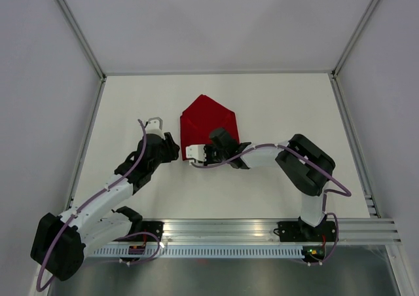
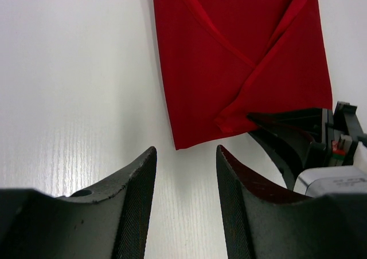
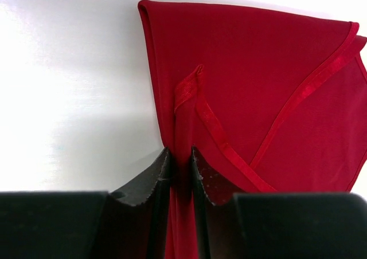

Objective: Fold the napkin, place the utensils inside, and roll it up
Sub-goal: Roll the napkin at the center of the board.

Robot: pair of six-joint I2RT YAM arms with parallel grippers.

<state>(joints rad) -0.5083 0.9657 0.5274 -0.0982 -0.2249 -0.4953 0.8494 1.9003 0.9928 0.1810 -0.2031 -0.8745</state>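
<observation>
The red napkin (image 1: 208,118) lies folded on the white table, with two flaps crossing over it and a point at the far end. It also shows in the left wrist view (image 2: 229,58) and the right wrist view (image 3: 258,70). My right gripper (image 1: 209,147) (image 3: 181,156) is shut on a bunched fold of the napkin at its near edge. Its black fingers (image 2: 287,136) show in the left wrist view. My left gripper (image 1: 173,147) (image 2: 186,150) is open and empty, just short of the napkin's near left corner. No utensils are in view.
The white table (image 1: 281,106) is bounded by grey walls and metal frame posts at the back corners. An aluminium rail (image 1: 262,227) carrying the arm bases runs along the near edge.
</observation>
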